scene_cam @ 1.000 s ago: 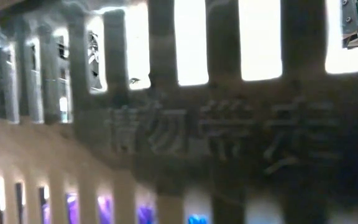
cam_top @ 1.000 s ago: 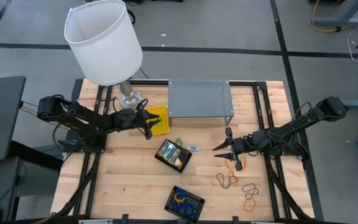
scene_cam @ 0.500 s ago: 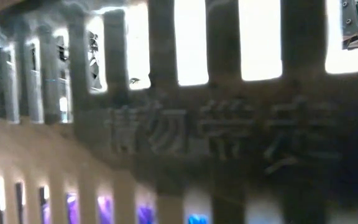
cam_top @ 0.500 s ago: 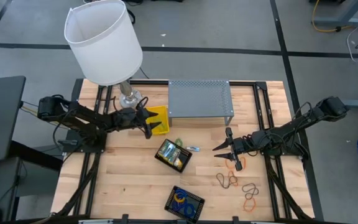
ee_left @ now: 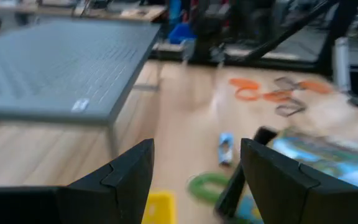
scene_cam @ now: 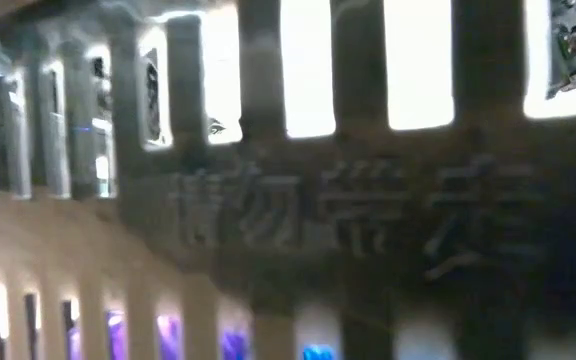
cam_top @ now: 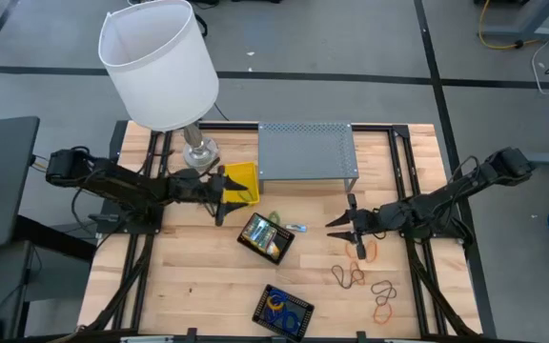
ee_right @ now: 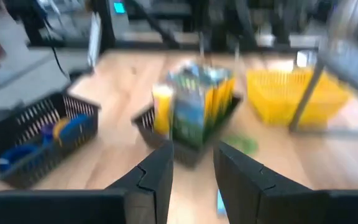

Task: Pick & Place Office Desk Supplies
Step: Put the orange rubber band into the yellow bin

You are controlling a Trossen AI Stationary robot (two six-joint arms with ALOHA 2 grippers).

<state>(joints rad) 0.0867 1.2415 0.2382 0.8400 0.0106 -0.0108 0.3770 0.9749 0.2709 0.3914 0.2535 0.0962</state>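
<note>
While both arms reach in over the wooden table (cam_top: 189,286), the left gripper (cam_top: 221,197) sits left of centre in the high view with its fingers spread apart and nothing between them, just at the near-left corner of the yellow basket (cam_top: 240,182). The lamp base (cam_top: 199,151) stands just beside that basket toward the upper left, and the large white lampshade (cam_top: 157,62) overhangs the upper left of the frame, covering part of the table edge. A grey perforated shelf (cam_top: 306,151) stands at upper centre, touching or nearly touching the basket's right side.

The right gripper (cam_top: 349,229) lies right of centre, fingers parted and holding nothing, pointing toward the middle of the table. An orange rubber band (cam_top: 365,250) lies on the table below its fingers; they do not touch.

At centre, a small black tray holds the crayon boxes (cam_top: 265,236), upright and tilted in the frame. Just beside it to the upper right lie a green rubber band (cam_top: 274,218) and a small blue item (cam_top: 296,228). A black mesh basket (cam_top: 283,311) at lower centre contains blue and yellow items. Brown rubber bands (cam_top: 348,276) and further loops (cam_top: 383,297) lie scattered at lower right, well apart from the baskets.

The low view is blocked by a blurred slatted surface close to the lens.
</note>
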